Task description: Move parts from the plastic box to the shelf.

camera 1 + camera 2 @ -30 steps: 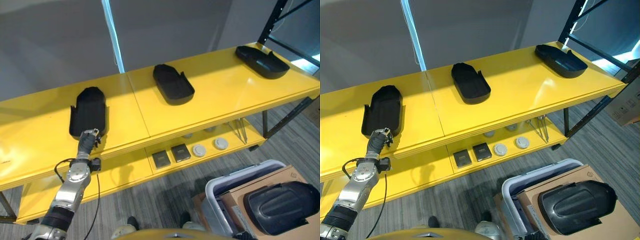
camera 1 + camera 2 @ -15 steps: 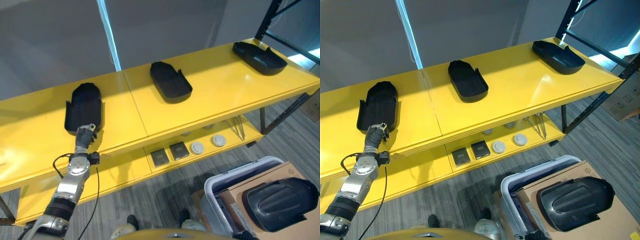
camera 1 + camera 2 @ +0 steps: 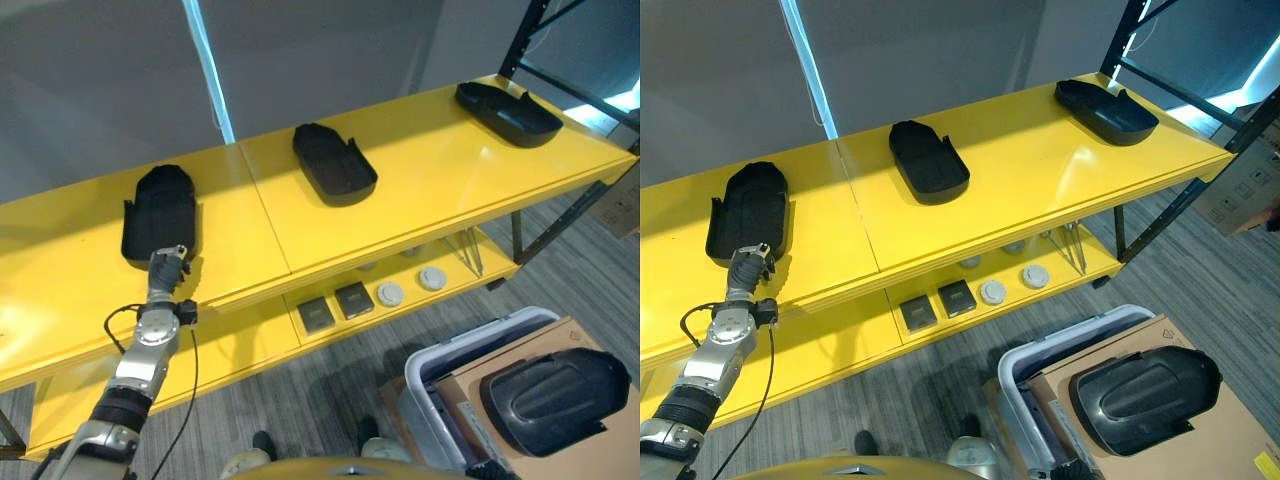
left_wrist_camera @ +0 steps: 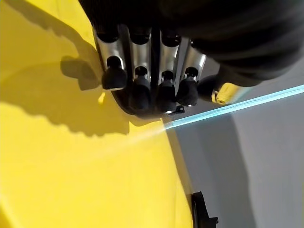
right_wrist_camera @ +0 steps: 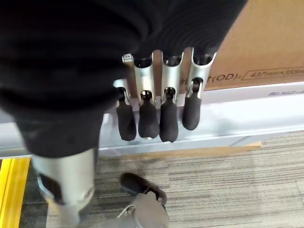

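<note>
Here, the long yellow shelf (image 3: 420, 190) holds three black parts. One part (image 3: 158, 213) lies at 9 o'clock, one (image 3: 334, 165) near the middle at 12, and one (image 3: 505, 100) at 2 o'clock. At 5 o'clock on the floor sits the plastic box (image 3: 455, 365), with a fourth black part (image 3: 555, 400) lying on cardboard (image 3: 470, 395) on top. The left hand (image 3: 167, 265) is just at the near end of the 9 o'clock part, fingers (image 4: 137, 90) curled closed and holding nothing. The right hand (image 5: 156, 114) hangs beside the box, fingers straight, empty.

Silver-grey arm, dark ribbed cover, robot hand (image 4: 151, 85) silver, seemingly rubbery dark tips.
</note>
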### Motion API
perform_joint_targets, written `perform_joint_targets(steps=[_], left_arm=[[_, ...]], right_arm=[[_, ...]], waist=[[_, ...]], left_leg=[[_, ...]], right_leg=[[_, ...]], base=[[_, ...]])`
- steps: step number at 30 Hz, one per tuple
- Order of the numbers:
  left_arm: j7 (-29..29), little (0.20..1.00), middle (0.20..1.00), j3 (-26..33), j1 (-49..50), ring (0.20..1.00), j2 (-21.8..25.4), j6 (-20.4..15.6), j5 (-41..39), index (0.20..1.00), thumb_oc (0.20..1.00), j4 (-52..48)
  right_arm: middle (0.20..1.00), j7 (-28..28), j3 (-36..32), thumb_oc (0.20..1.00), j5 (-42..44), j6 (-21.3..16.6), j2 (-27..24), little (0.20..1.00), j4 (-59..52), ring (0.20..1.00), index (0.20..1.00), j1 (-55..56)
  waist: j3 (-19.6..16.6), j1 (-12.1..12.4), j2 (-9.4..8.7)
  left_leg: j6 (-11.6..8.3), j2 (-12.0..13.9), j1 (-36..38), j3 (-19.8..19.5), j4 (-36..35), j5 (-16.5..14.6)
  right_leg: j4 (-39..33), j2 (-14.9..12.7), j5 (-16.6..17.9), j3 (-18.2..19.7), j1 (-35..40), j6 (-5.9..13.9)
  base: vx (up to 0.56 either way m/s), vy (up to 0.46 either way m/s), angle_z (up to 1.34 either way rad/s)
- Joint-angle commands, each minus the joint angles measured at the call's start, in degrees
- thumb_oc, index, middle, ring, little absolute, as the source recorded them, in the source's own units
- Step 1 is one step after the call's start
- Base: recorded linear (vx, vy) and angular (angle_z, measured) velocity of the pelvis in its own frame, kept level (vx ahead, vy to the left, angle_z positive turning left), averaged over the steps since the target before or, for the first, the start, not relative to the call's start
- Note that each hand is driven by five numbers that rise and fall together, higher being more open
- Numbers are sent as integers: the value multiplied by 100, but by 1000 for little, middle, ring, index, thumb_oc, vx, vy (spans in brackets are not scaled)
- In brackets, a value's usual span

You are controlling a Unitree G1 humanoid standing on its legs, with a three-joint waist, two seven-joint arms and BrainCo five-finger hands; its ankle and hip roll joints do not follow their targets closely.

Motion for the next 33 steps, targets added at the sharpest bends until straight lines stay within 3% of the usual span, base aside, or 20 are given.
perform_joint_targets(steps=[1,2,9,15,18,19,23,24,26,27,30,33], left_arm=[[-91,573,573,264,-527,573,270,-458,24,573,573,-93],[-186,1000,1000,296,-474,1000,274,-457,-30,1000,1000,-266],[-923,1000,1000,408,-113,1000,351,-378,-259,1000,1000,-1367],[-2204,1000,1000,461,426,1000,398,-107,-411,1000,1000,-2726],[-2833,1000,1000,258,648,1000,457,-58,-489,1000,1000,-2907],[-3298,1000,1000,70,769,1000,488,-85,-611,1000,1000,-2934],[-3935,1000,1000,-360,904,1000,519,-115,-800,1000,1000,-2983],[-4143,1000,1000,-644,930,1000,530,-447,-307,1000,1000,-3022],[-4025,1000,1000,-910,906,1000,548,-546,229,1000,1000,-2982],[-3765,1000,1000,-1084,843,1000,577,-509,584,1000,1000,-2887],[-3454,1000,1000,-1269,740,1000,608,-240,353,1000,1000,-2681],[-3395,1000,1000,-1390,630,1000,639,-114,503,1000,1000,-2463]], right_arm=[[1000,168,349,1000,-115,66,271,1000,79,1000,1000,30],[1000,150,331,1000,-103,66,298,1000,83,1000,1000,35],[1000,88,222,1000,-24,50,419,1000,87,1000,1000,34],[1000,-41,81,1000,109,98,547,1000,82,1000,1000,-34],[1000,-159,82,1000,289,129,591,1000,121,1000,1000,-86],[1000,-192,112,1000,387,187,585,1000,138,1000,1000,-128],[1000,-205,170,1000,531,218,494,1000,299,1000,1000,-244],[1000,-160,194,1000,604,191,408,1000,434,1000,1000,-324],[1000,-61,248,1000,566,165,306,1000,546,1000,1000,-421],[1000,-43,302,1000,510,135,262,1000,612,1000,1000,-497],[1000,30,370,1000,520,179,153,1000,650,1000,1000,-640],[1000,73,278,1000,668,189,36,1000,660,1000,1000,-625]], waist=[[7,-24,-176],[0,-5,-174],[-29,135,-152],[-69,327,-93],[-117,388,-78],[-147,399,-80],[-166,411,-98],[-185,434,-111],[-182,480,-123],[-207,525,-143],[-216,601,-189],[-185,550,-197]], left_leg=[[-139,385,-359,-266,704,-342],[-133,378,-352,-273,702,-348],[-107,338,-327,-348,690,-378],[-106,307,-316,-440,640,-361],[-125,310,-299,-536,566,-322],[-134,322,-297,-588,579,-327],[-151,309,-341,-754,685,-371],[-134,229,-389,-936,738,-430],[-92,43,-449,-1264,824,-548],[-8,-213,-534,-1617,892,-647],[186,-704,-657,-2255,1119,-872],[296,-856,-682,-2198,1250,-980]], right_leg=[[424,-480,-223,41,-49,409],[423,-483,-227,31,-34,403],[406,-497,-238,-58,53,382],[344,-502,-196,-193,143,378],[296,-444,-183,-183,174,364],[278,-393,-188,-132,167,346],[134,-286,-131,47,150,308],[-10,-219,-61,194,128,304],[-116,-155,7,409,92,309],[-135,-121,61,630,-3,327],[-120,-67,146,1071,-140,353],[-91,-70,248,1242,-260,398]], base=[[0,0,0],[0,0,0],[-24,-15,1],[-78,-45,10],[-73,-71,8],[-60,-66,4],[-65,-41,-4],[-83,-17,-22],[-95,8,-61],[-82,42,-144],[-77,52,-164],[-110,82,-151]])
